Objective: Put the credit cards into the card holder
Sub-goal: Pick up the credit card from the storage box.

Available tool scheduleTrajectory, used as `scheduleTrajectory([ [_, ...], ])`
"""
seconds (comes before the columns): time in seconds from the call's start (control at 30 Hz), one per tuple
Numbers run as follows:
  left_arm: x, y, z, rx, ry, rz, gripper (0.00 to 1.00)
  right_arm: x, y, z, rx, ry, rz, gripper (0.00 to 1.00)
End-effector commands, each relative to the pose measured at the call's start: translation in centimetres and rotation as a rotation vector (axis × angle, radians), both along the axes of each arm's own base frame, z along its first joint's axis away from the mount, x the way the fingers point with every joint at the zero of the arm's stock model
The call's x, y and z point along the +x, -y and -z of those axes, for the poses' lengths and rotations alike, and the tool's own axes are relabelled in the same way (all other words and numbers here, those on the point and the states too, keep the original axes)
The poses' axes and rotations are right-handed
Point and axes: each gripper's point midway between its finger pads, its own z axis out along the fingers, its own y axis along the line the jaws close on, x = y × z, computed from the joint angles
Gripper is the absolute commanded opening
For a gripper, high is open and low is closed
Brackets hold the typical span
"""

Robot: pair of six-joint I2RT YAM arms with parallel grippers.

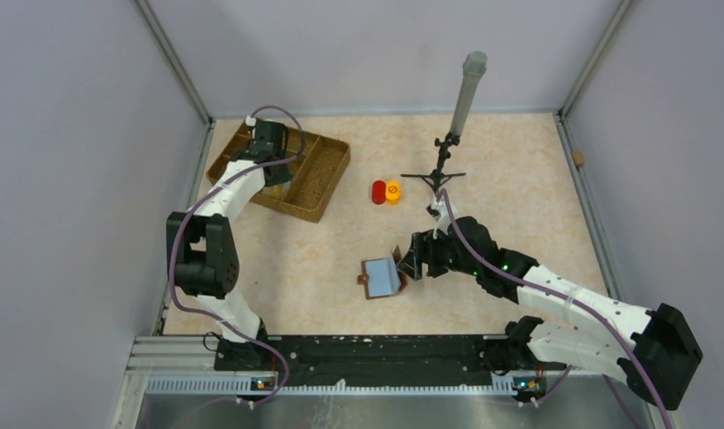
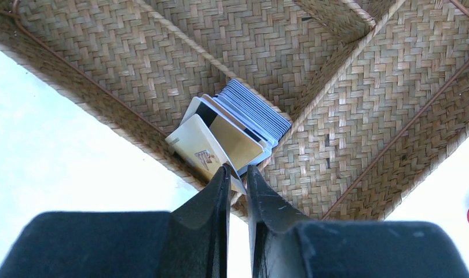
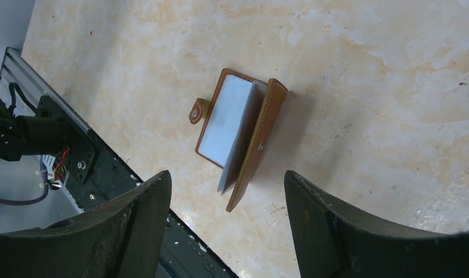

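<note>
The credit cards [image 2: 244,119] stand as a fanned stack of yellowish-gold and pale blue-grey cards in a corner of the wicker tray [image 2: 348,116]. My left gripper [image 2: 238,169] reaches down into that tray [image 1: 318,179], its jaws nearly together with the corner of the frontmost gold card [image 2: 198,147] between the tips. The card holder [image 3: 244,133], a brown leather wallet, lies half open on the table [image 1: 383,277] with its pale blue inner sleeves showing. My right gripper [image 3: 227,179] hovers just right of it [image 1: 410,264], jaws wide apart and holding nothing.
A red cap [image 1: 378,192] and an orange cap [image 1: 393,192] sit mid-table. A black stand with a grey tube [image 1: 443,165] rises behind the right arm. Grey walls enclose the table; a black rail [image 1: 367,350] runs along the near edge.
</note>
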Motion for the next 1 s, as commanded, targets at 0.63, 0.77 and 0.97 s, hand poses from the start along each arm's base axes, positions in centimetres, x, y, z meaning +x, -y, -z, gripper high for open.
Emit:
scheduleTrajectory([
  [0.63, -2.7, -2.4, -3.7, 0.039, 0.077, -0.153, 0.02, 0.1, 0.0, -1.6, 0.063, 0.033, 0.013, 0.70],
  [0.77, -3.0, -2.6, -3.6, 0.030, 0.096, -0.179, 0.00, 0.0, 0.1, -1.6, 0.058, 0.030, 0.016, 0.70],
  [0.97, -3.9, -2.7, -5.4, 0.005, 0.130, -0.205, 0.00, 0.0, 0.6, -1.6, 0.052, 0.035, 0.030, 0.70],
])
